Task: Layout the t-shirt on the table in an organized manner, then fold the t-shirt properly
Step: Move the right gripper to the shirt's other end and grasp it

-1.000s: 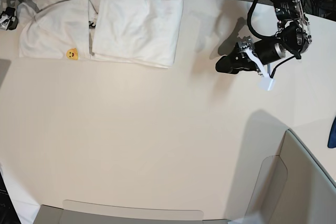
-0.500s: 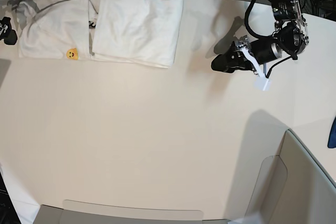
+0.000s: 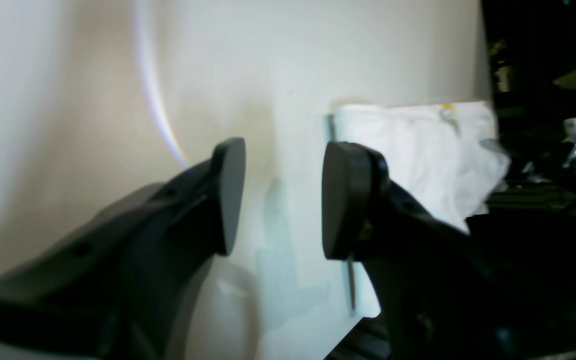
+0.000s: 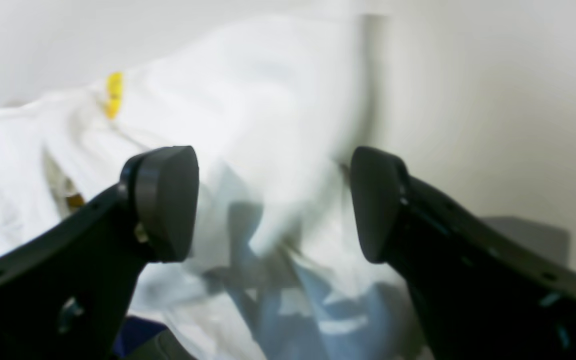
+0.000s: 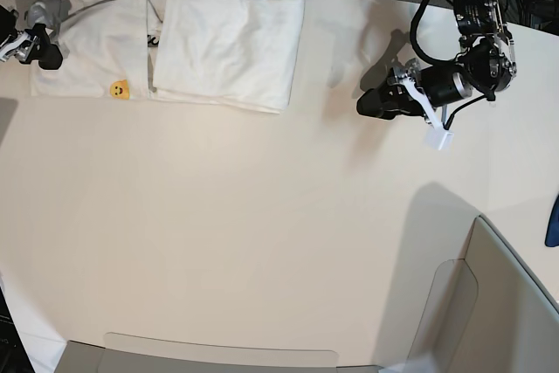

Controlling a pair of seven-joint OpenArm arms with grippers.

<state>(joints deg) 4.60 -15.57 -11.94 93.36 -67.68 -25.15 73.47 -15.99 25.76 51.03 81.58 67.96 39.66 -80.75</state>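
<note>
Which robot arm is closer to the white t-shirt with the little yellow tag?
The right one. The right gripper sits at the t-shirt's edge, jaws open. The left gripper hangs over bare table, well away from it.

Black arms (image 5: 476,50), rounded matte fingers (image 3: 230,195), dark cables.

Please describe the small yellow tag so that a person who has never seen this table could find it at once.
Look at the far left corner of the large beige table in the base view, where the folded white t-shirt lies. Near the shirt's left end, along its near edge, sits the small yellow tag. It is a coloured spot on the mostly white cloth.
</note>
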